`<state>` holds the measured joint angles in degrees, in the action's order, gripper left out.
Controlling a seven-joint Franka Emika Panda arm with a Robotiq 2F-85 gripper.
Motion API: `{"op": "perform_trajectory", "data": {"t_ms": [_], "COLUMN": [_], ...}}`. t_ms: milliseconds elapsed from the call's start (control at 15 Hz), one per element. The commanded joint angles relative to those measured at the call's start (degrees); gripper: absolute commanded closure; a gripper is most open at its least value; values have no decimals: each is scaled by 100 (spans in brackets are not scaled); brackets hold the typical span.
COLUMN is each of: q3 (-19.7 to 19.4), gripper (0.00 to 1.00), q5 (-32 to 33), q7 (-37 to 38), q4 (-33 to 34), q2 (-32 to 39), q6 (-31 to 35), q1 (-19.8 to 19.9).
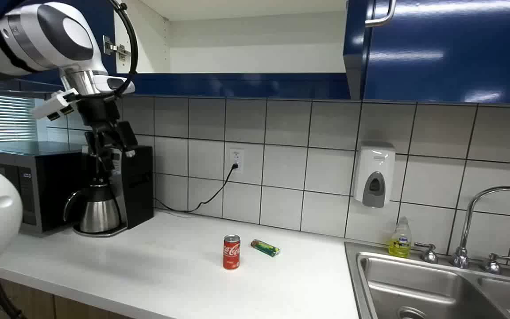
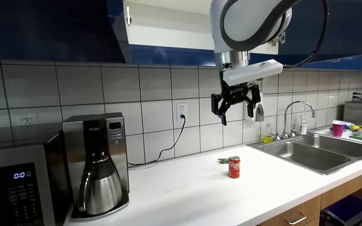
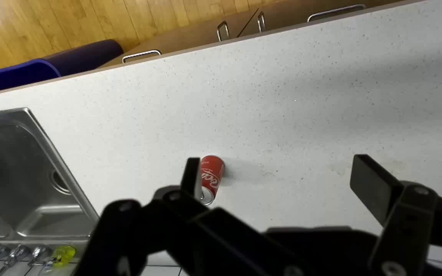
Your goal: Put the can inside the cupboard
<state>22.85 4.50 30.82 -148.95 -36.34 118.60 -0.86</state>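
Presently: tool [image 3: 282, 181], set wide, nothing held, above the table [image 1: 184, 270]; red can [image 1: 231, 252], upright between front and back edges, a sound grasp probably calling for centring (clear of the green packet [image 1: 264, 248] nearer the back edge), straight lowering, and closing at mid-body.

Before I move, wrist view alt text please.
A silver-topped red cylindrical can stands on a speckled white countertop, slightly hidden by one of the open black fingers. A stainless-steel sink is at picture left.
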Motion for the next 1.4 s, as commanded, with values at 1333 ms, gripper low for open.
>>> {"op": "perform_trajectory", "data": {"t_ms": [1333], "q3": [-540], "gripper": [0], "q5": [1173], "q7": [383], "q4": [28], "q2": [1502], "q6": [1367], "q1": [652]}}
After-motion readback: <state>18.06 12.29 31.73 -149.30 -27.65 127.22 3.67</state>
